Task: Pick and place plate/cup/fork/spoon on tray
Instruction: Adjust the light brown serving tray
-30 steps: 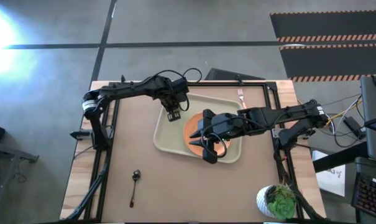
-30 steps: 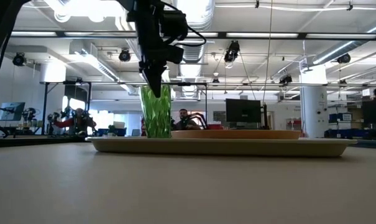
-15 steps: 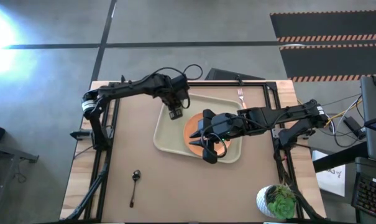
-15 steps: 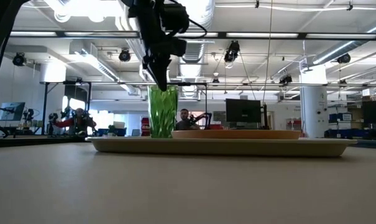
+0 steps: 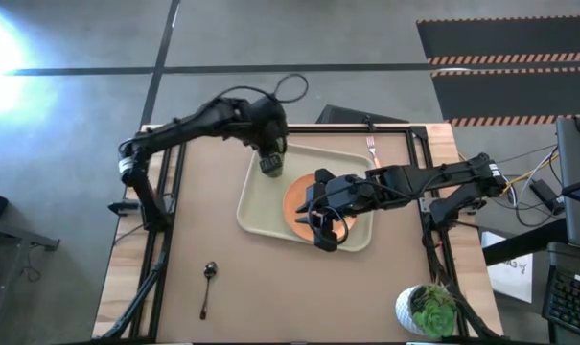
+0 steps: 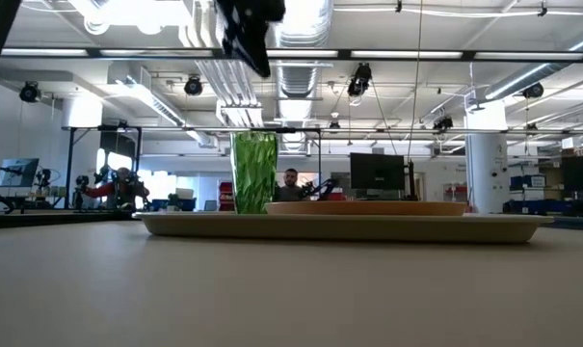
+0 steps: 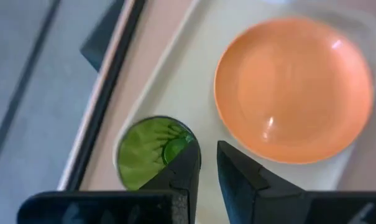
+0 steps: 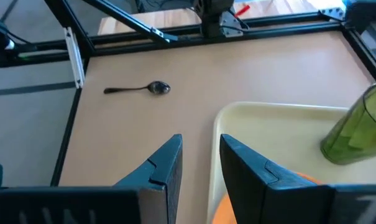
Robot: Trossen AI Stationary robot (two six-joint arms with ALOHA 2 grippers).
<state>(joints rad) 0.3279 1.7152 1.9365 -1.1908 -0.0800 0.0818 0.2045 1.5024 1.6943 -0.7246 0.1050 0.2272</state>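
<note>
The green cup (image 5: 271,164) is standing upright on the tray (image 5: 256,213) beside the plate (image 7: 293,87). The left hand (image 7: 203,165) is hovering above it, fingers narrowly apart, holding nothing. The cup looks light, smooth and tippable; gripping its rim suits best.

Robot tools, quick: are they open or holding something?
Left tool: open, empty, above the cup.
Right tool: open, empty, over the tray.
</note>
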